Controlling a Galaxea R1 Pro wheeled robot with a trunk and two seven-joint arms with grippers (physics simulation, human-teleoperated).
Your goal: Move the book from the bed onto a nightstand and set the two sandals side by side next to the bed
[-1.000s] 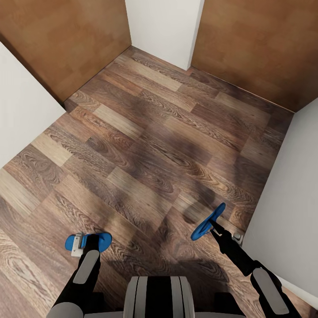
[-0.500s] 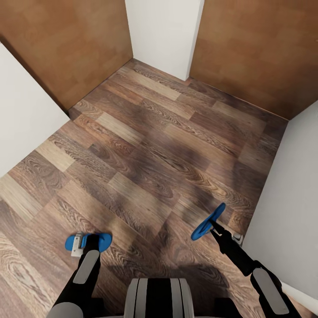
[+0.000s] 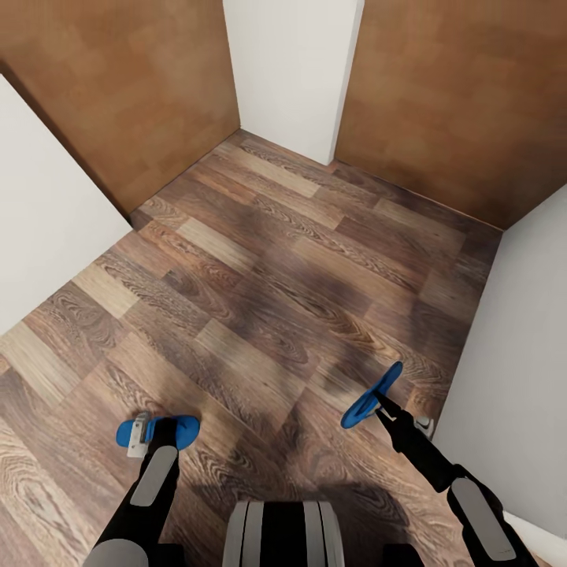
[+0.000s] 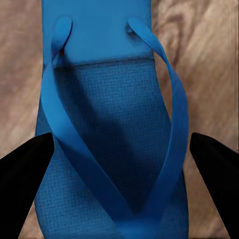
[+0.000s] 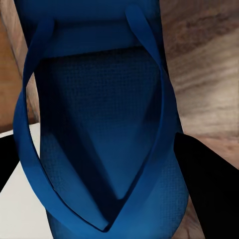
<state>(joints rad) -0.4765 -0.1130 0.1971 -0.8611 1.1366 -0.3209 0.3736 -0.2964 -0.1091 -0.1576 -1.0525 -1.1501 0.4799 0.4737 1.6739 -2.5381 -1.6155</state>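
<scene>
Head view: the left tool [image 3: 150,431] is clamped on a blue sandal [image 3: 157,431] that lies flat between its fingers, sole level with the wood-plank floor [image 3: 260,268] below it and sticking out to either side of the tool. The right tool [image 3: 379,403] grips the other sandal [image 3: 371,395], which is tilted up on edge and slants away from the tool toward the brown door [image 3: 465,94] ahead. A grey wall [image 3: 516,339] runs close beside the right tool, on its outer side. Ahead of both tools the floor ends at two brown doors with a white wall corner [image 3: 291,71] between them, the left door [image 3: 118,87] standing well ahead of the left tool; another white wall [image 3: 43,213] lies off to the left. Left wrist view: the sandal [image 4: 112,134] sits between the two dark fingers [image 4: 25,169], its thin straps meeting in a V near the tool and its footbed reaching away from it over the floor [image 4: 204,74]; the fingers are closed in against its edges. Right wrist view: the second sandal [image 5: 99,129], darker in shade, is held the same way, straps converging near the tool, one dark finger [image 5: 209,184] pressed at its edge, with floor [image 5: 209,64] beyond and a pale patch [image 5: 20,199] at its other side.
</scene>
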